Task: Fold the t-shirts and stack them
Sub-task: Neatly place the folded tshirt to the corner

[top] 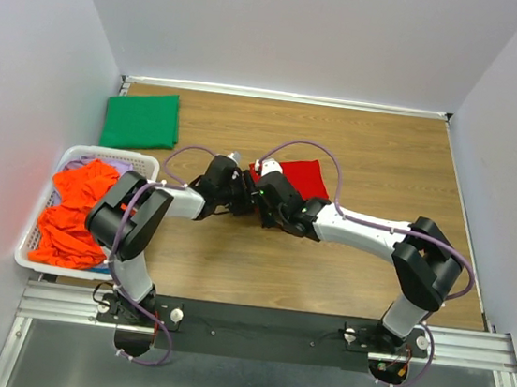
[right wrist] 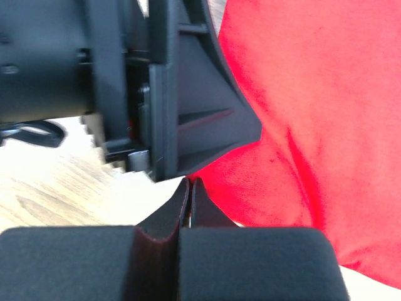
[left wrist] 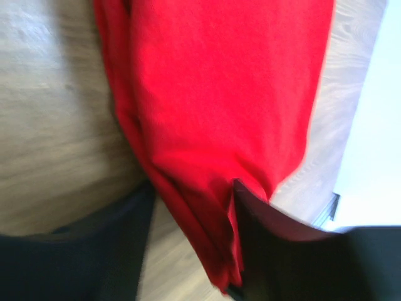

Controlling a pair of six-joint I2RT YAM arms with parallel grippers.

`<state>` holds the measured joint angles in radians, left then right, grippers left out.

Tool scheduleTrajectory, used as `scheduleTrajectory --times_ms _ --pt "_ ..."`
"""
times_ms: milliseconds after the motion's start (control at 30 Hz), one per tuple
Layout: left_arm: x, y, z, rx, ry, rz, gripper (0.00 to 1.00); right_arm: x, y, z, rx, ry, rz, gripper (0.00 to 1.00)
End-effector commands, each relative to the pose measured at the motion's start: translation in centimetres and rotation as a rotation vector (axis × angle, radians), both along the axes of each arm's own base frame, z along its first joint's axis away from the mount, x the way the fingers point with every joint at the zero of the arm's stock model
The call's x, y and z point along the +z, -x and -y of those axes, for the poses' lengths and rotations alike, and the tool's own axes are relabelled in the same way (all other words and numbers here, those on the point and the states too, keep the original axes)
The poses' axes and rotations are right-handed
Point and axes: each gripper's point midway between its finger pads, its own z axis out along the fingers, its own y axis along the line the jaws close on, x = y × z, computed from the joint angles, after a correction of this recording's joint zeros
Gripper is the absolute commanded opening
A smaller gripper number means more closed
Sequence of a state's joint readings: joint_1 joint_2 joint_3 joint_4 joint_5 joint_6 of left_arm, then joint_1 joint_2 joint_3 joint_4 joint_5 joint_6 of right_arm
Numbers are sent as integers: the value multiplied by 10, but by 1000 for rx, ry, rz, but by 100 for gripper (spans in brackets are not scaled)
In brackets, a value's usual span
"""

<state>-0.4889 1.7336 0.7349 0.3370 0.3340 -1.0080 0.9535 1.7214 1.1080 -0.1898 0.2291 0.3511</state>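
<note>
A bright red t-shirt [top: 302, 176] lies folded on the wooden table [top: 385, 162], and both grippers meet at its near left edge. My left gripper [top: 238, 189] is open: in the left wrist view [left wrist: 193, 188] the bunched edge of the red t-shirt [left wrist: 219, 100] hangs between its two dark fingers [left wrist: 282, 251], with bare table showing beside the left one. My right gripper [right wrist: 190, 183] is shut, its tips at the rim of the red t-shirt [right wrist: 313, 94]; no cloth shows between them. A dark green t-shirt [top: 141, 121] lies folded at the back left. Orange t-shirts [top: 72, 213] fill the basket.
A white slatted basket [top: 145, 163] stands at the table's left edge beside the left arm. In the right wrist view the left gripper's black body [right wrist: 175, 113] is very close, just ahead of my shut fingers. Grey walls close in the back and both sides.
</note>
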Motion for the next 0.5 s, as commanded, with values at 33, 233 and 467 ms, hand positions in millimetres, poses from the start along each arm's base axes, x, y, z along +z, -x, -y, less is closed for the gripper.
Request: scheduleTrajectory --times_ms 33,233,467 --pt "-19 -4 0 19 -54 -8 50 13 1 -8 18 -68 6 1" --pt "-27 -11 -7 24 -115 20 23 16 6 -10 47 -79 -2 2" --pt "-27 -50 -21 17 -343 89 0 37 26 4 91 -121 4 61"
